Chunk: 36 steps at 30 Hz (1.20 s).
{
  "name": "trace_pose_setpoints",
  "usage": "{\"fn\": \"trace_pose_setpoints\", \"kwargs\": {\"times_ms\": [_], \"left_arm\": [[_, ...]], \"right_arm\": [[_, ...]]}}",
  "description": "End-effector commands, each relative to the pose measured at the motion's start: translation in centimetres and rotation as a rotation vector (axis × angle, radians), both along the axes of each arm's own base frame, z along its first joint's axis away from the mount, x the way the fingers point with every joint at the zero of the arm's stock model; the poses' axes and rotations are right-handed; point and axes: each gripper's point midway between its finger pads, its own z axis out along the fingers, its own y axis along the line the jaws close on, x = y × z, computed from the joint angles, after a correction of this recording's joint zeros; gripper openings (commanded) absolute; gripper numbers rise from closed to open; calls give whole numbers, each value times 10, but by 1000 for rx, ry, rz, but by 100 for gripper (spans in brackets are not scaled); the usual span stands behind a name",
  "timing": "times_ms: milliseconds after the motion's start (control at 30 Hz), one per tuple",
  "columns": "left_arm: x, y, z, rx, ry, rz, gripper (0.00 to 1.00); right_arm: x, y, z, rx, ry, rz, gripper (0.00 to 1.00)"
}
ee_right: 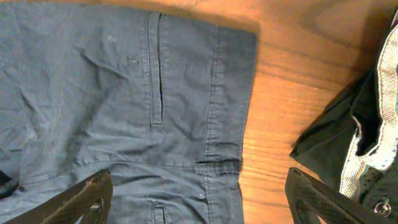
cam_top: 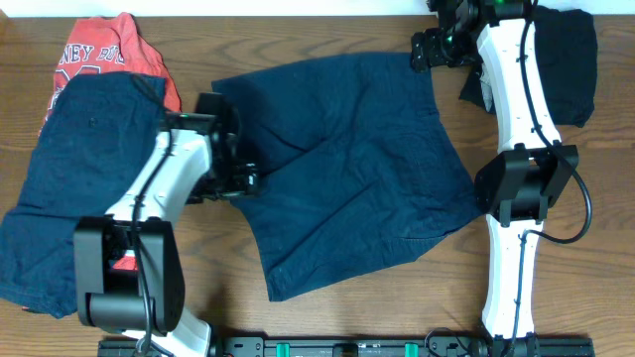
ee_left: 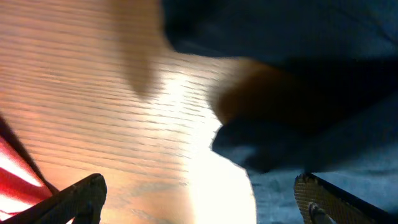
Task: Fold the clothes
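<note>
The shorts [cam_top: 357, 169] lie spread flat mid-desk [cam_top: 337, 322]. The left claw [cam_top: 245, 181] sits at their 9 o'clock edge with its fingers apart. Its blurred wrist view shows bare wood between them and the cloth's edge just ahead, toward 1 o'clock. The right claw [cam_top: 427, 50] hangs over the shorts' 1 o'clock corner, fingers spread wide, with the waistband corner and a pocket slit below. A navy garment [cam_top: 69, 169] overlaps a red shirt [cam_top: 104, 50] at 9 o'clock. A black garment [cam_top: 568, 59] lies at 2 o'clock.
</note>
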Motion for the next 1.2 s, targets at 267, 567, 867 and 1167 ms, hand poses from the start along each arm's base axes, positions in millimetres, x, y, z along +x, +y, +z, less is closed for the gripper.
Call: {"fn": "trace_pose_setpoints", "kwargs": {"times_ms": [267, 567, 867, 1167], "left_arm": [[52, 15, 20, -212, -204, 82, 98], [72, 16, 24, -207, -291, 66, 98], [83, 17, 27, -204, -336, 61, 98], [88, 17, 29, -203, -360, 57, 98]], "right_arm": [[-12, 64, -63, -28, 95, 214, 88], [-11, 122, -118, -34, 97, 301, 88], [1, 147, -152, -67, 49, 265, 87], [29, 123, -163, -119, -24, 160, 89]]}}
